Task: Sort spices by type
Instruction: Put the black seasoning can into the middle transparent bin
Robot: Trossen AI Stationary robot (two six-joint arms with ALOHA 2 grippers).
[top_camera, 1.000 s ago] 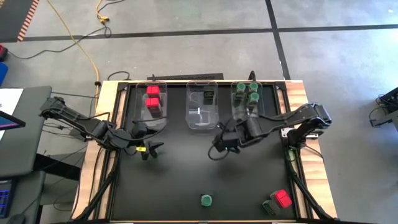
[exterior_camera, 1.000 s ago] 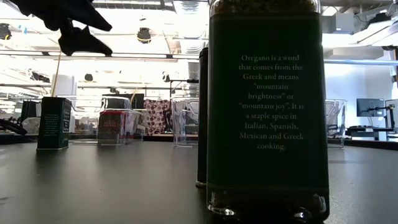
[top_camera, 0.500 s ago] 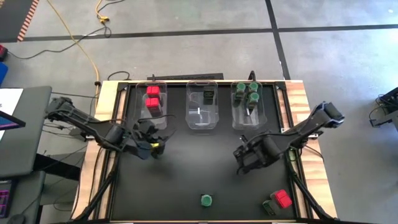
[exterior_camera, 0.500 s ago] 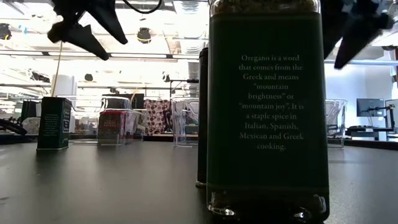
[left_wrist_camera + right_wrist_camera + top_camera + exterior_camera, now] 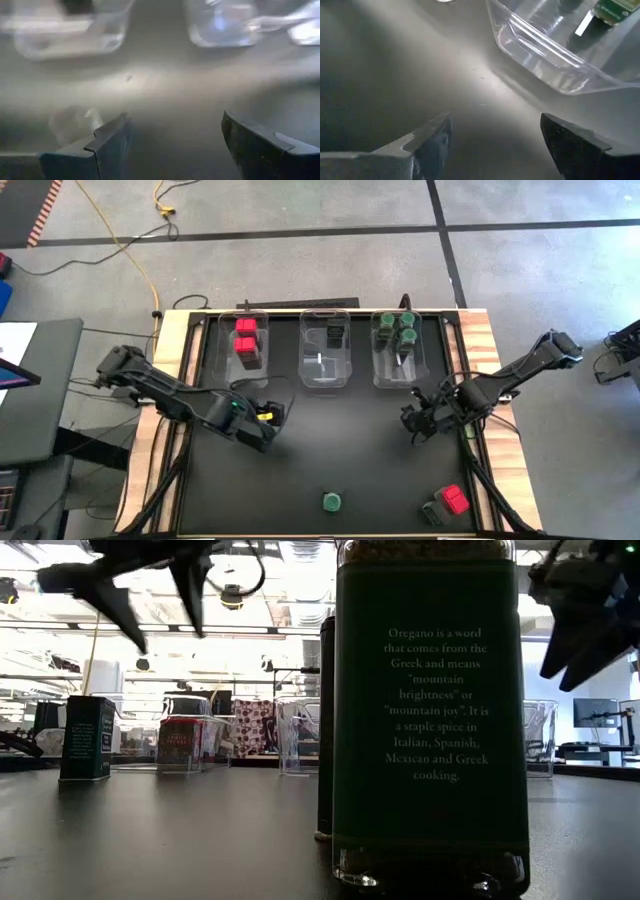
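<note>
Three spices stand loose near the front edge: a green-lidded jar, which fills the low view close up as the oregano jar, a red-topped one and a dark one. Others sit in the far bins: red-topped ones, a dark one and green-lidded jars. A dark green tin stands at the left in the low view. My left gripper hovers open over bare table, left of centre. Below the right bin, my right gripper is also open and holds nothing.
Three clear bins line the far edge: left, middle, right. The right bin's corner lies just beyond my right gripper. Bare black table spreads between the arms. A wooden frame borders the table.
My right gripper has drawn back from in front of the middle bin toward the table's right edge and come lower. My left gripper has dipped slightly and rolled about its own axis. Neither has changed its opening, and no spice has moved.
</note>
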